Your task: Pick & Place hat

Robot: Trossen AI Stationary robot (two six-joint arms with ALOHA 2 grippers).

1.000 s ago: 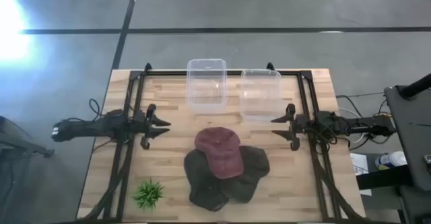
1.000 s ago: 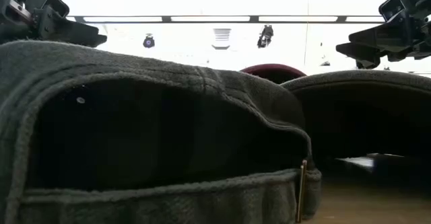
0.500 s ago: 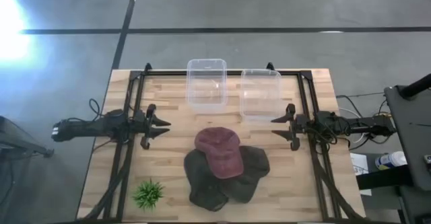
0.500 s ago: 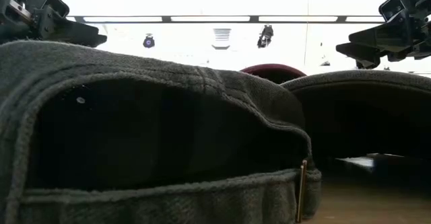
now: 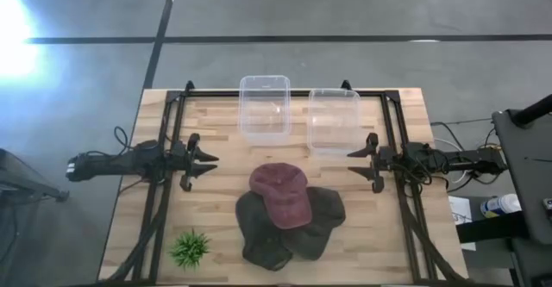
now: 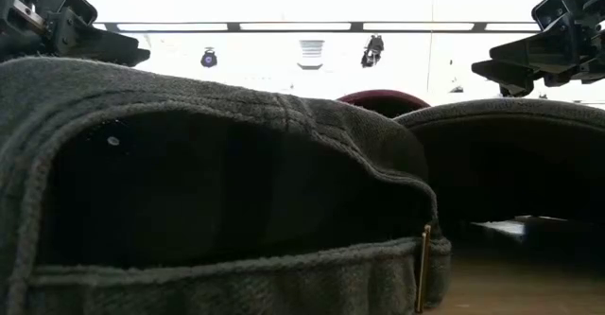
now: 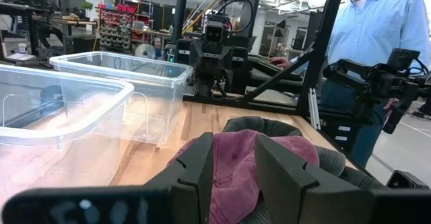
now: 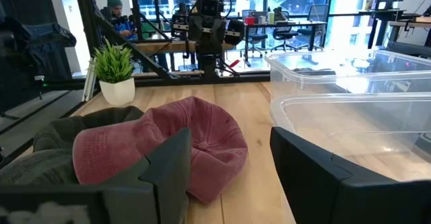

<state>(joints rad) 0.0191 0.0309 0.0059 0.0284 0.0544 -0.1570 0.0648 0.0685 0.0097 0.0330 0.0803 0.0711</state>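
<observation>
Three caps lie piled on the table's near middle. A maroon cap [image 5: 280, 194] rests on top of two dark green caps [image 5: 261, 233] [image 5: 326, 216]; it also shows in the left wrist view [image 7: 236, 158] and the right wrist view [image 8: 195, 146]. The dark caps [image 6: 208, 192] fill the low view. My left gripper [image 5: 210, 164] hovers open to the left of the pile, pointing at it [image 7: 234, 167]. My right gripper [image 5: 353, 160] hovers open to the right of the pile [image 8: 229, 177]. Neither touches anything.
Two clear plastic bins [image 5: 264, 106] [image 5: 334, 119] stand side by side at the far edge. A small green plant [image 5: 190, 248] sits at the near left corner. Bare wood lies between the grippers and the bins. A person in a blue shirt [image 7: 377, 29] stands beyond the table.
</observation>
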